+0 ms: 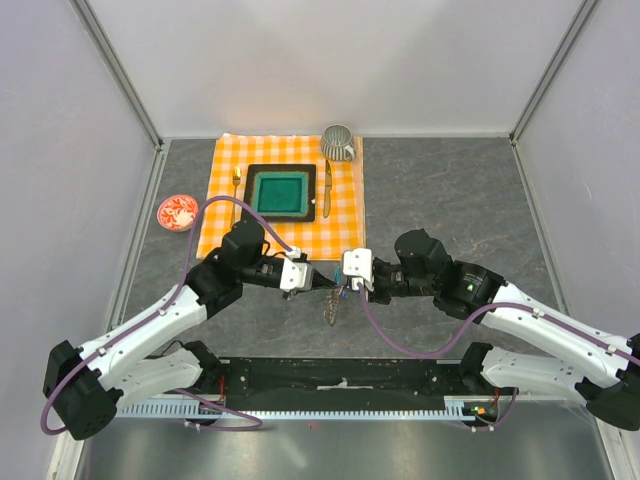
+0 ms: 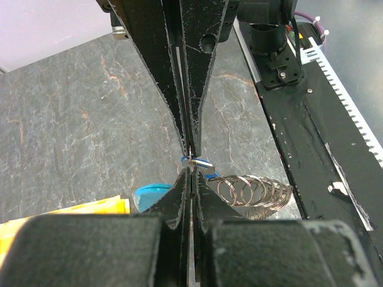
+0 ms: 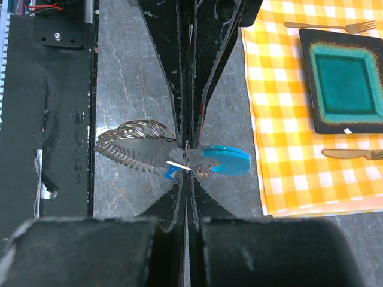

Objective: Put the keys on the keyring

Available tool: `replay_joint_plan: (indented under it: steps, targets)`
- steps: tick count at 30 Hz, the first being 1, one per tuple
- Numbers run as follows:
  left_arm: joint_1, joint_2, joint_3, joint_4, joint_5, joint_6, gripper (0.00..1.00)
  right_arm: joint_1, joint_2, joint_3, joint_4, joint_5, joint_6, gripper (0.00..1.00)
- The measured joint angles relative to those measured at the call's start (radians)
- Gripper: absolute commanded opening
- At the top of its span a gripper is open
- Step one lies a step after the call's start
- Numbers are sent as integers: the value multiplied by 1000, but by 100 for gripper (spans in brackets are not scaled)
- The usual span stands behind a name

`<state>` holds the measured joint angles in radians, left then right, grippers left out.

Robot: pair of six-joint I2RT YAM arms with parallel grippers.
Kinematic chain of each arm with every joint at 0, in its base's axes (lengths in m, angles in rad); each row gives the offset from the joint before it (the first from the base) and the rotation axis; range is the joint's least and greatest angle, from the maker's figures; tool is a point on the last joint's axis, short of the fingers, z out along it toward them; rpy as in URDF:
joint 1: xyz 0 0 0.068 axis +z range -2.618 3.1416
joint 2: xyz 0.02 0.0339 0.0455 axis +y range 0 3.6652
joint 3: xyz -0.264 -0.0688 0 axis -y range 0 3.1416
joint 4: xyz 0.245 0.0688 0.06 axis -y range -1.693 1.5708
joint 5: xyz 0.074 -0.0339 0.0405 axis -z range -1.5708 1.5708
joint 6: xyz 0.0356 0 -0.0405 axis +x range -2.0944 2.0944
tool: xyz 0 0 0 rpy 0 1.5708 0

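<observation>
Looking from above, we've got the left gripper (image 1: pixel 320 285) reaching in toward the middle of the grey table (image 1: pixel 450 200), jaws pressed together. Right at its tips is the action. The keyring (image 1: pixel 328 312), a floppy silver coil, hangs just below where the two arms meet. The blue-tagged key (image 3: pixel 226 160) sits on the other side of the pinch, touching it. Then the right gripper (image 1: pixel 343 288) comes in nose to nose, jaws together too.

Both are nipping the same tiny bit of metal, and honestly we can't tell which one has the ring and which has the key. Our guess is we're mid-threading, with the key's hole being worked onto the ring's end. The next move probably needs a small slide or twist along the coil without either pinch slipping. We can't spot the red-tagged key anywhere.
</observation>
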<state>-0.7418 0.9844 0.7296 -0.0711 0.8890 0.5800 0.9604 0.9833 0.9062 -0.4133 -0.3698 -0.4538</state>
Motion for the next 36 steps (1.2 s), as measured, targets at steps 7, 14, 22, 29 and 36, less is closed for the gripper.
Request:
replay_joint_plan:
  steps: [7, 14, 22, 29, 36]
  targets:
    - [0, 3, 0, 0, 8, 0, 2, 0, 0, 0, 1, -6, 0, 0]
    - [0, 3, 0, -1, 7, 0, 2, 0, 0, 0, 2, -14, 0, 0]
    - [0, 2, 0, -1, -3, 0, 2, 0, 0, 0, 2, -8, 0, 0]
    - [0, -3, 0, 0, -24, 0, 2, 0, 6, 0, 2, 1, 2, 0]
    - [0, -4, 0, 0, -24, 0, 2, 0, 8, 0, 2, 1, 4, 0]
